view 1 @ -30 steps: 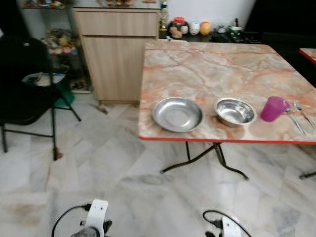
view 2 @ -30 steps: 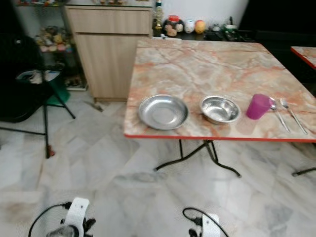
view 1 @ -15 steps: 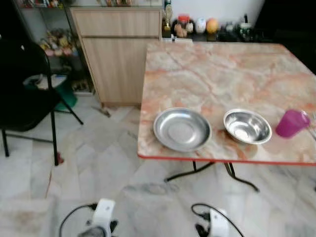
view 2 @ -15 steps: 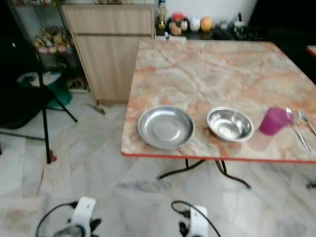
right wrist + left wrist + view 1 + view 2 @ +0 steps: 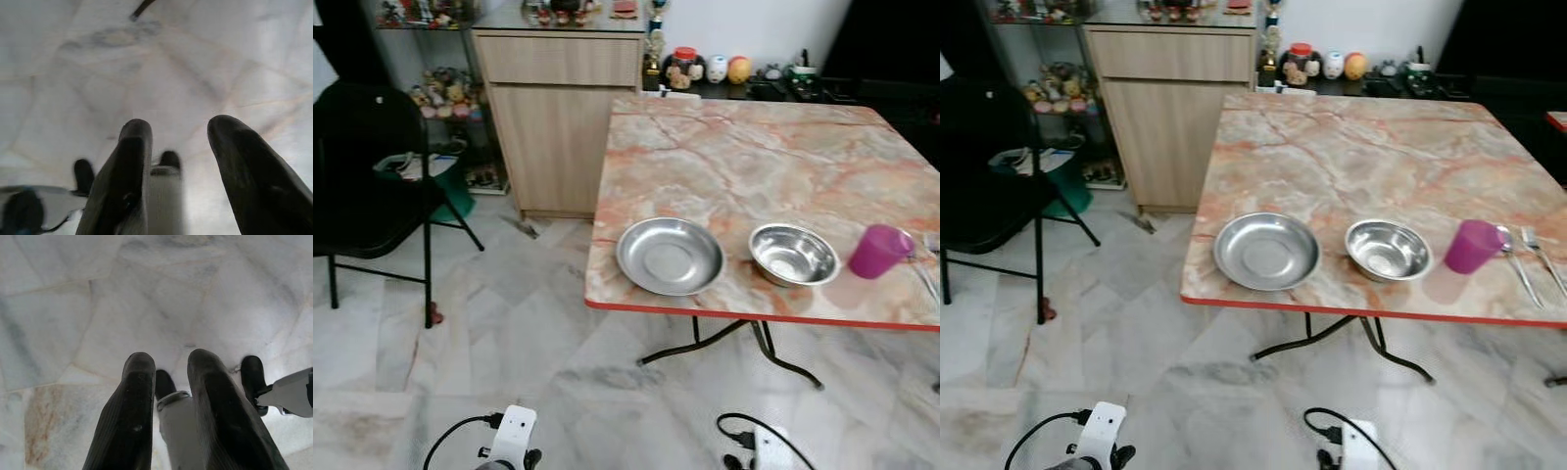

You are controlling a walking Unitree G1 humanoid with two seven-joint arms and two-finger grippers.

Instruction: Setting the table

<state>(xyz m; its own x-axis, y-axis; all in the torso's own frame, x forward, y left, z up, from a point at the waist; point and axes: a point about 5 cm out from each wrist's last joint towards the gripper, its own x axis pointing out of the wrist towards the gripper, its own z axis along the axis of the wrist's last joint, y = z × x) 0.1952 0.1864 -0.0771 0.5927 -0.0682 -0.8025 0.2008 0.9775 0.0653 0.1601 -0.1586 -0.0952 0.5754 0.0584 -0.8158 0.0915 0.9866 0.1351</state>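
Observation:
A steel plate lies near the front left corner of the marble-patterned table. Right of it sits a steel bowl, then a purple cup. A spoon and a fork lie beyond the cup, at the right. Both arms hang low over the floor, well short of the table. The left gripper is open with a narrow gap, and the right gripper is open wider. Neither holds anything.
A black folding chair stands at the left. Behind the table's left corner is a wooden cabinet. Jars and small items line a dark counter at the back. Pale marble floor lies between me and the table.
The whole picture has shifted and sharpened, so the camera has moved. The dishes, cup and cutlery keep their places on the table. Both arms still hang low.

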